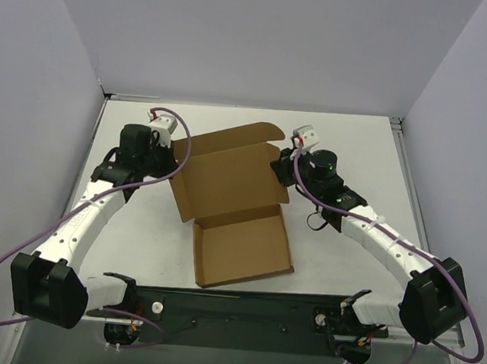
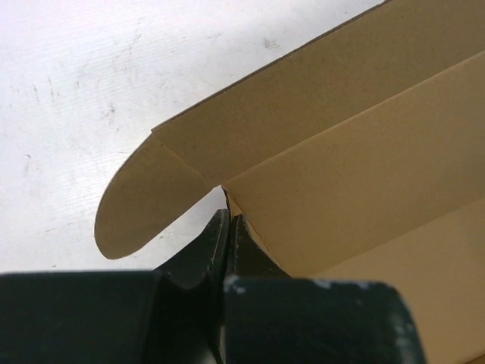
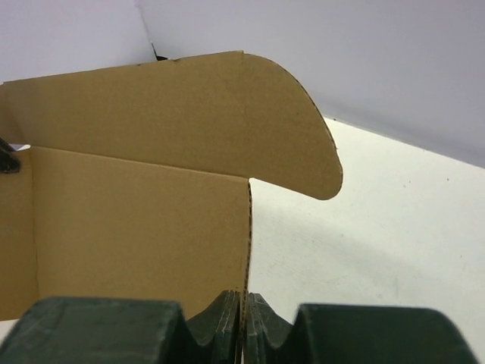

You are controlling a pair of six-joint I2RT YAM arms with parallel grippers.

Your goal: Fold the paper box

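Note:
The paper box [image 1: 227, 181] is brown cardboard in the middle of the table, half formed. Its walls are raised at the back and a shallow tray [image 1: 242, 248] lies toward me. My left gripper [image 1: 175, 153] is at the box's left side wall. In the left wrist view its fingers [image 2: 228, 220] are shut on the edge of that wall [image 2: 341, 174], beside a rounded tab [image 2: 144, 205]. My right gripper [image 1: 284, 164] is at the right side wall. In the right wrist view it [image 3: 246, 297] is shut on the upright wall's edge [image 3: 136, 220], under another rounded tab [image 3: 295, 144].
The white table [image 1: 356, 140] is closed in by grey walls at the back and both sides. The black base rail [image 1: 234, 303] with both arm mounts runs along the near edge. Purple cables [image 1: 18, 257] loop off each arm.

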